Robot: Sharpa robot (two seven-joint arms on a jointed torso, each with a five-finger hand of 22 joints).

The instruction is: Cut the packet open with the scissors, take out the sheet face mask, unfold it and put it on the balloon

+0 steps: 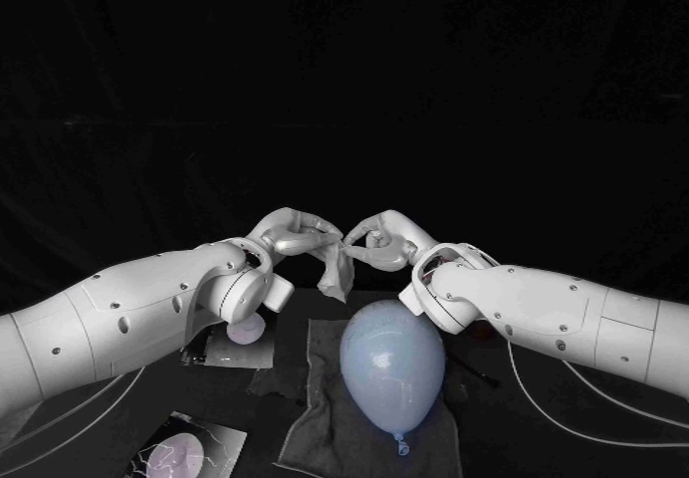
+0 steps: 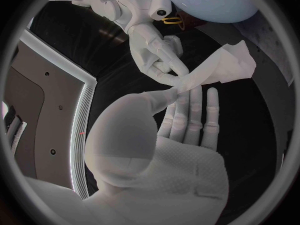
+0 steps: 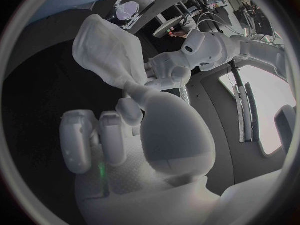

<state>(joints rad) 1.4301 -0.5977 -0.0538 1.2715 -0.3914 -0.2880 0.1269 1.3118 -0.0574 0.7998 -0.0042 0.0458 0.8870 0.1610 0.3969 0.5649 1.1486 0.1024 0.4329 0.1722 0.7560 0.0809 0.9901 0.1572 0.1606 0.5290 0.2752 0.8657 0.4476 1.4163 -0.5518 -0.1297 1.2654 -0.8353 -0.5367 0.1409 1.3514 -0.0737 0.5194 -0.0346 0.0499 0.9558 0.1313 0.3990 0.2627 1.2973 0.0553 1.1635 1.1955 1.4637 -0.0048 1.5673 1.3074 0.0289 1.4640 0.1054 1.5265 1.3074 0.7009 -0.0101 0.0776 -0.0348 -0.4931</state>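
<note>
Fingers [image 1: 319, 237] on mask [image 1: 337, 275], above balloon [image 1: 390, 363]

Grey cloth [image 1: 305, 430] spread flat on black table [image 1: 539, 460], centre front; white cable [image 1: 526, 388] trails right of it.

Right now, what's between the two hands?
The sheet face mask. In the head view the left hand and the right hand both pinch it, and it hangs between them, partly folded.
</note>
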